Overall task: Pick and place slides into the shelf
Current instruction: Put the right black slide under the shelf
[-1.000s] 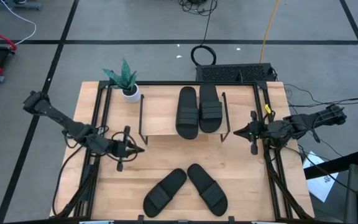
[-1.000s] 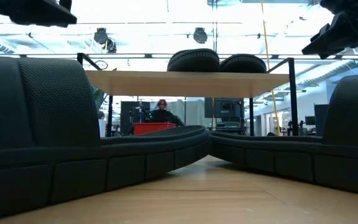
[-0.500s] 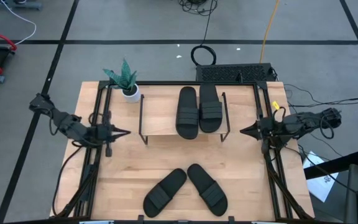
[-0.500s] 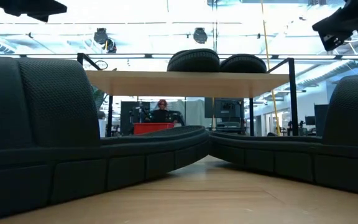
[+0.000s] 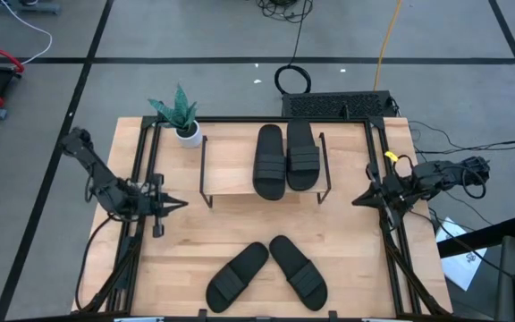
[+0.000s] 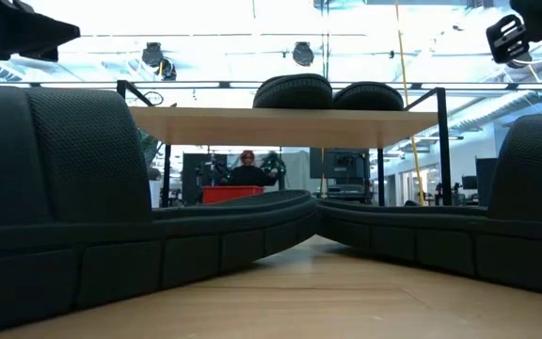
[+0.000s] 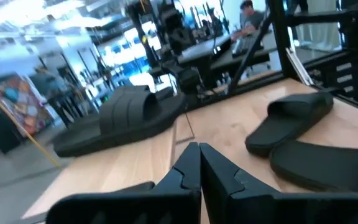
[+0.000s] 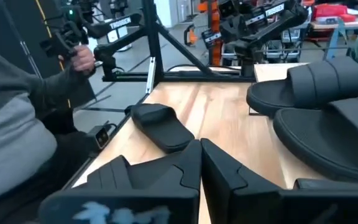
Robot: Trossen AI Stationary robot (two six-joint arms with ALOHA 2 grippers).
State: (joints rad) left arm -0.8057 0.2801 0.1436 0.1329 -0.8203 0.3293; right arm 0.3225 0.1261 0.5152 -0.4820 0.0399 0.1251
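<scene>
Wooden tabletop [image 5: 347, 241] inside black frame, grey floor around. Nearest, at front edge: two black slides lying flat in a V, heels nearly touching, left one [image 5: 237, 275], right one [image 5: 298, 266]; both empty-handed. Mid-table, left side: left gripper [image 5: 179, 204] over the table edge, fingers pressed together, tips meeting in left wrist view [image 7: 199, 163]. Right side: right gripper [image 5: 358, 199] likewise over the edge, fingers pressed together [image 8: 199, 163]. Farther back, centre: shelf [image 5: 231, 179] with two more slides [image 5: 286, 159] side by side on right half of top board. Back left corner: potted plant [image 5: 181, 114]. Beyond table, low view: seated person [image 6: 247, 169].
</scene>
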